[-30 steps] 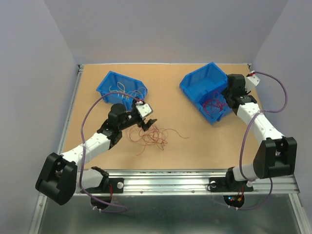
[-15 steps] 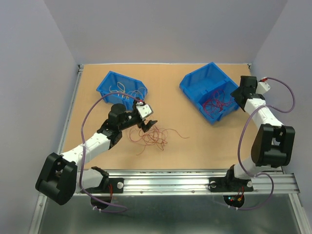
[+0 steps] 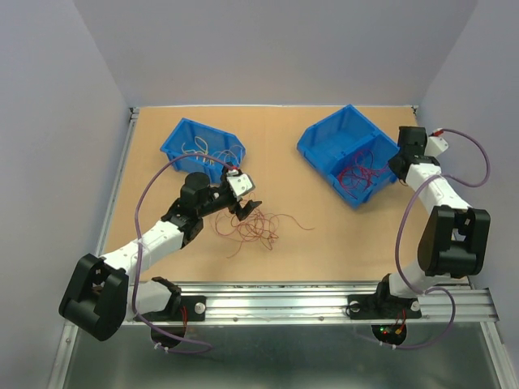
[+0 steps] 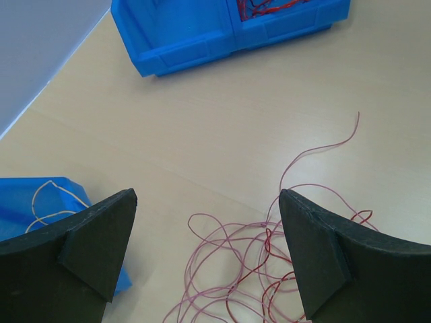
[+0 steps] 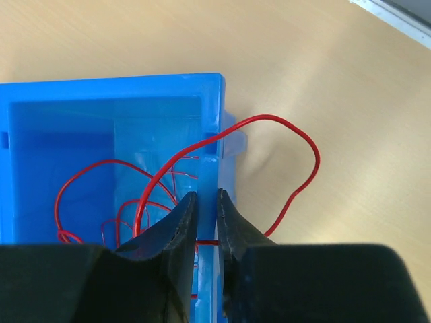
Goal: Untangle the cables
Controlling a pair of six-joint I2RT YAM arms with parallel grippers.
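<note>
A tangle of pink and dark red cables [image 3: 255,227] lies on the table middle. My left gripper [image 3: 247,207] hovers over its back edge, open wide, with the loops [image 4: 249,249] between and below its fingers and nothing held [image 4: 205,198]. More red cables [image 3: 357,172] sit in the right blue bin [image 3: 324,134]. My right gripper [image 3: 395,162] is at that bin's right side. Its jaws [image 5: 207,195] are closed on the bin's side wall [image 5: 209,134], one inside and one outside. A red cable loop [image 5: 303,155] hangs over that wall onto the table.
A second blue bin [image 3: 174,146] at the back left holds pale yellow cables [image 3: 203,150], and its corner shows beside my left finger [image 4: 50,202]. The table's raised edge runs close behind the right gripper. Purple arm leads arc above both arms.
The right arm swung from over the bin's inside to its right wall, opened, then closed on it; the bin has shifted slightly left. The left arm has not moved.
</note>
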